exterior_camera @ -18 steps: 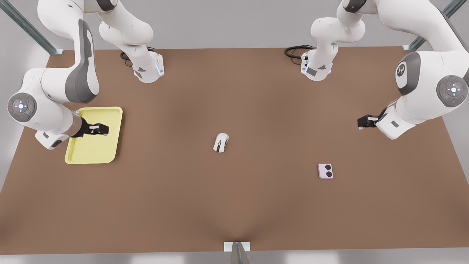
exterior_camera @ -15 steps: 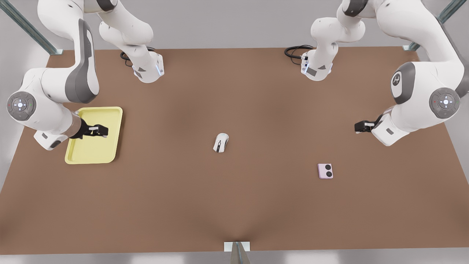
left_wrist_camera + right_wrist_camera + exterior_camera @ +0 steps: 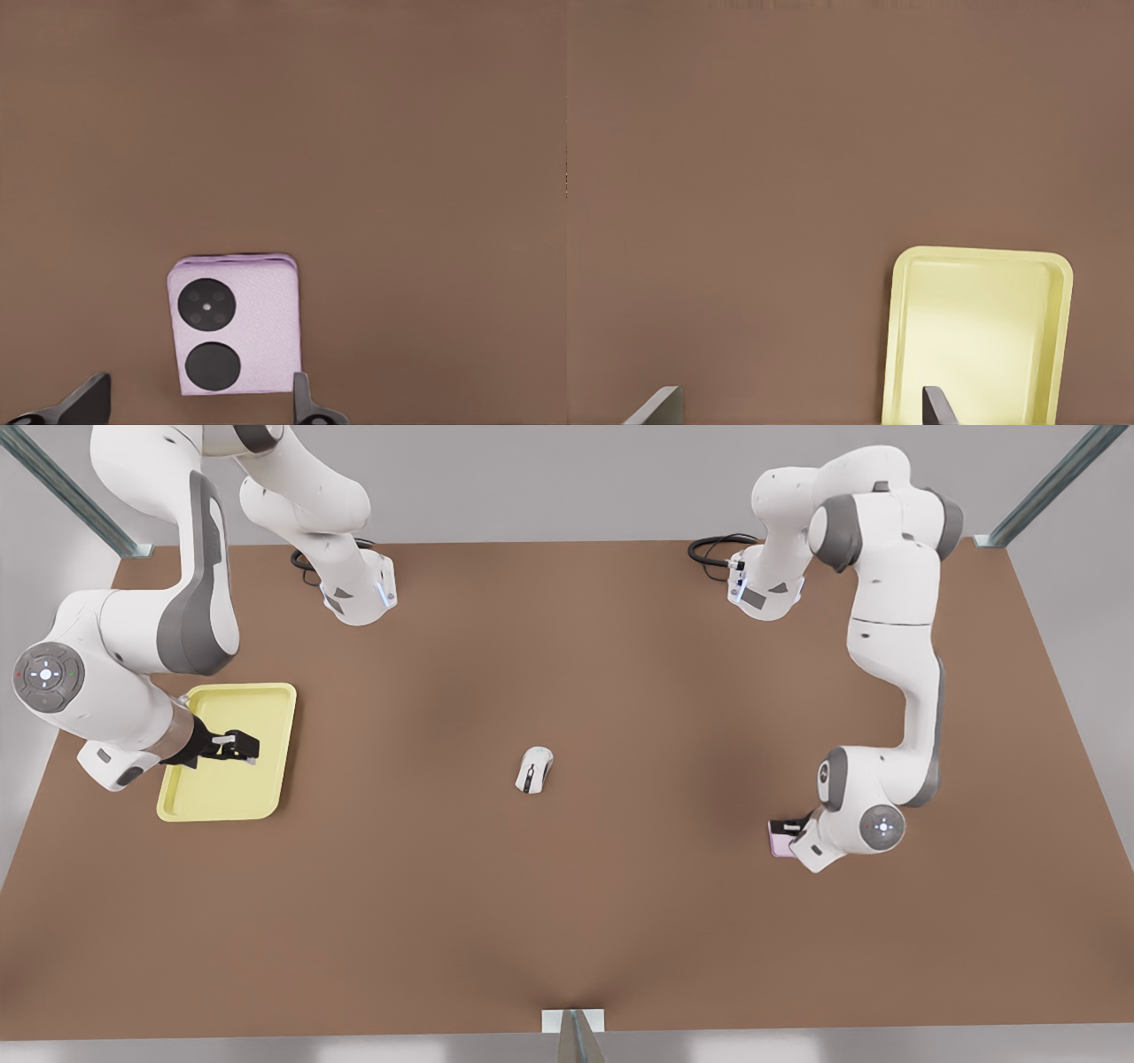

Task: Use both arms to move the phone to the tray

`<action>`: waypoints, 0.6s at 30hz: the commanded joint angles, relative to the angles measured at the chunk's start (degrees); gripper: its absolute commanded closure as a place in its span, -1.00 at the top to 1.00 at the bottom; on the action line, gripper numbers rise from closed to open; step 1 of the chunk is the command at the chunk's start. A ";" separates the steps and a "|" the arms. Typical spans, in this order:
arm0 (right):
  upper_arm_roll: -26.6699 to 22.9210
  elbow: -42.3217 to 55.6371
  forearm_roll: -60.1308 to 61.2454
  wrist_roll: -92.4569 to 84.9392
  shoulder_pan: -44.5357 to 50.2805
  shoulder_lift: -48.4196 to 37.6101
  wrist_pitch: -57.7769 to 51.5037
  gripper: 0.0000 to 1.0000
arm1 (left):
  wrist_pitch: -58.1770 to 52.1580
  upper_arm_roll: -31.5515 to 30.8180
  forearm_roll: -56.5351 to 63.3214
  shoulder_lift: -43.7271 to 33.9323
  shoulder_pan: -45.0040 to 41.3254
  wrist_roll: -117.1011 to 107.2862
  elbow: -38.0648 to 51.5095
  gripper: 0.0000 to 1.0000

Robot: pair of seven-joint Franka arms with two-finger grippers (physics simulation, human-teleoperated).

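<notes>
**A:** What has changed on your end?

**B:** My left end effector point(image 3: 791, 834) has swung down from well behind the phone point(image 3: 780, 843) to right over it. In the left wrist view the phone point(image 3: 236, 324) lies flat on the worktop point(image 3: 567, 903), lenses up, and my two fingertips point(image 3: 306, 403) stand wide apart, one either side of its near edge, not yet touching.

**A:** So the grasp isn't made?

**B:** No. The fingers are wide and empty. I judge I'm lined up to descend and close across the phone's width.

**A:** And the other arm?

**B:** My right end effector point(image 3: 232, 746) has barely shifted; it waits over the tray point(image 3: 266, 797), fingers spread and empty. The tray point(image 3: 979, 332) sits far from the phone, beyond the mouse point(image 3: 534, 769), which lies between them.

**A:** Meaning?

**B:** The phone is still far from the tray, so a handover near the mouse looks likely.
</notes>
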 commanded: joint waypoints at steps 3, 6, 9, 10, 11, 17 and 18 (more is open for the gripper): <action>0.01 0.03 0.04 -0.65 -0.03 -0.05 0.37 1.00 | 9.46 0.00 -0.20 0.98 -0.48 -2.52 -0.07 1.00; 0.01 0.03 0.04 -0.65 -0.03 -0.05 0.37 1.00 | 9.02 0.00 -0.20 1.78 -0.48 -3.40 -0.42 1.00; 0.01 0.03 0.04 -0.65 -0.03 -0.05 0.37 1.00 | 8.66 0.00 -0.11 1.69 -0.48 -3.31 -1.38 1.00; 0.01 0.03 0.04 -0.65 -0.03 -0.05 0.37 1.00 | 8.75 0.00 -0.11 1.78 -0.48 -3.31 -1.47 1.00; 0.01 0.03 0.04 -0.65 -0.03 -0.05 0.37 1.00 | 8.84 0.00 -0.11 1.86 -0.48 -3.40 -1.47 1.00; 0.01 0.91 0.04 -0.74 -0.03 0.66 0.19 1.00 | 9.37 0.00 -0.38 2.30 -0.48 -3.48 -1.38 1.00; 0.01 0.91 0.04 -0.66 -0.03 0.66 0.19 1.00 | 9.37 0.00 -0.38 2.48 -0.48 -3.48 -1.38 1.00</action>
